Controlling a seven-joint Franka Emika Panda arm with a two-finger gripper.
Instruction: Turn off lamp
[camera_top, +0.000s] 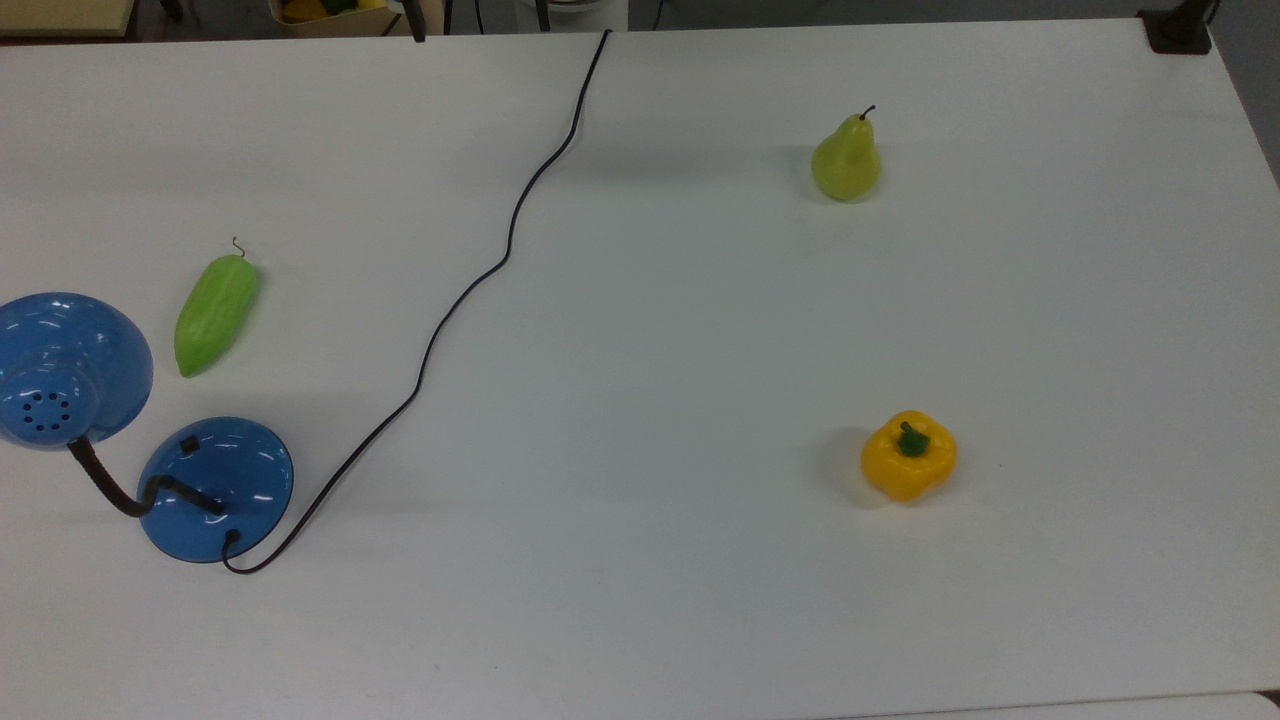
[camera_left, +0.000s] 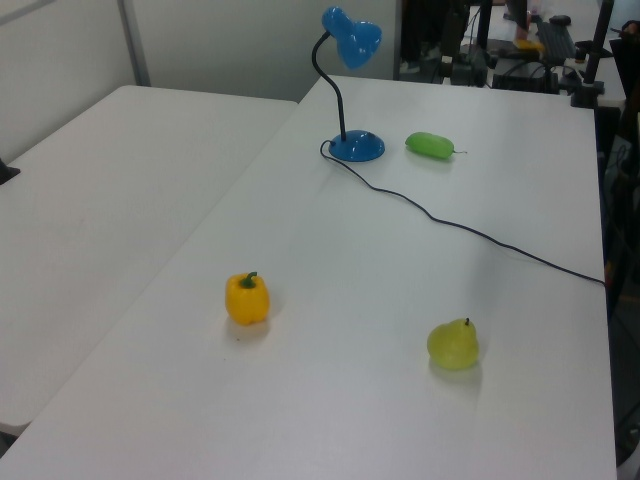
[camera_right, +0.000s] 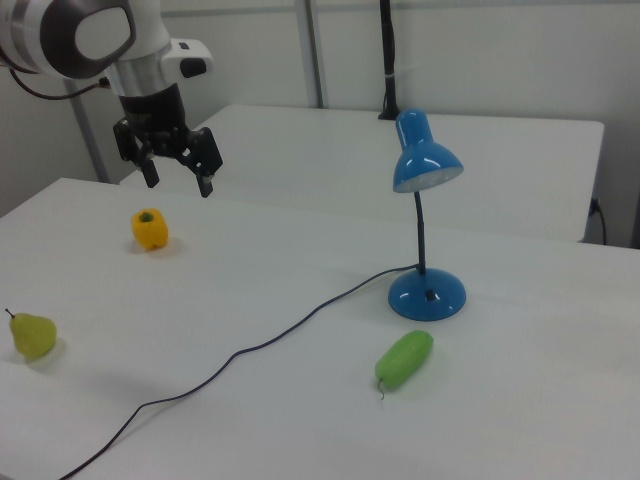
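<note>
Likely stable on its glossy base, the lamp wants a press on its switch; the tool hangs spread, well apart.

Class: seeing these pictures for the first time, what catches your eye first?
The blue lamp stands tall at the table's end, its cord snaking across the white top. The arm's open tool hangs high above the table, near the far end of the lamp's cord.

Overhead plus two opposing obliques
</note>
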